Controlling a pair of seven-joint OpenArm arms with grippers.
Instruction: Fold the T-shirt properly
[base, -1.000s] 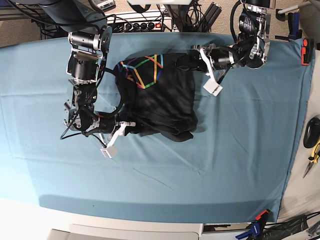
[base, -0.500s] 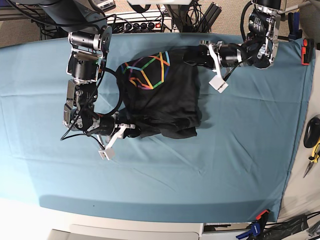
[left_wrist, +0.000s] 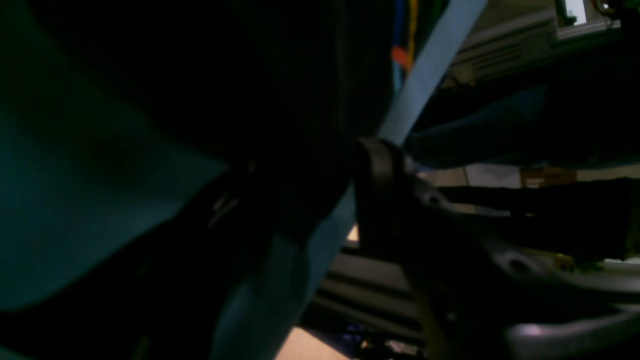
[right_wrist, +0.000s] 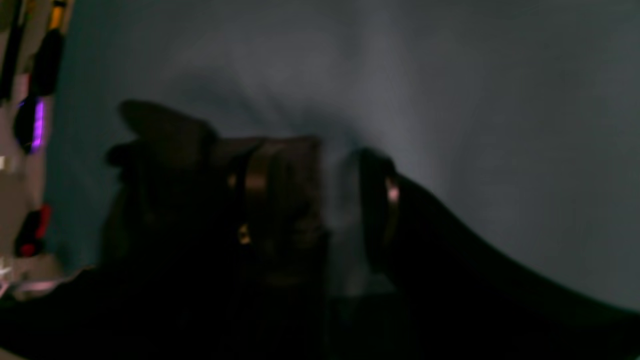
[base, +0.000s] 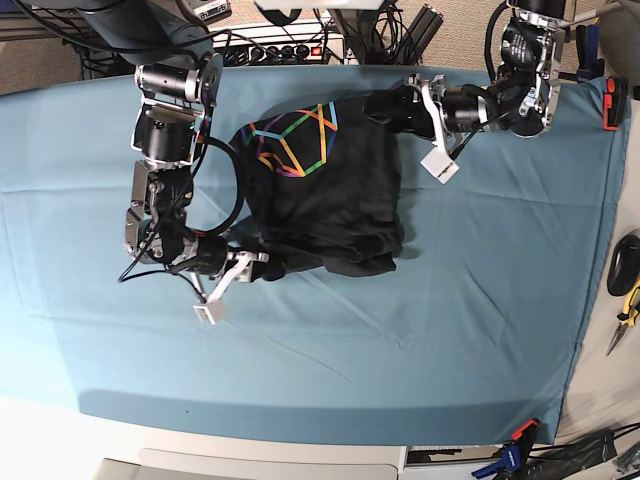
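Note:
The black T-shirt (base: 330, 200) lies bunched on the teal cloth, its rainbow line print (base: 295, 140) facing up at the far left corner. My left gripper (base: 392, 108) is at the shirt's far right corner. In the left wrist view one dark finger (left_wrist: 380, 195) stands apart from the black fabric (left_wrist: 280, 125), so the jaws look open. My right gripper (base: 262, 266) is at the shirt's near left edge. The right wrist view shows its two fingers (right_wrist: 270, 200) parted, with grey-looking fabric (right_wrist: 450, 100) visible in the gap; it is open.
The teal cloth (base: 480, 310) covers most of the table. A power strip and cables (base: 290, 50) run along the back. Yellow pliers (base: 628, 305) and an orange clamp (base: 610, 100) sit at the right edge, and another clamp (base: 515, 450) at the front.
A second ago the shirt was drawn toward the back right and its print spread out. Since half a second ago both grippers' jaws have parted; the arms have barely shifted.

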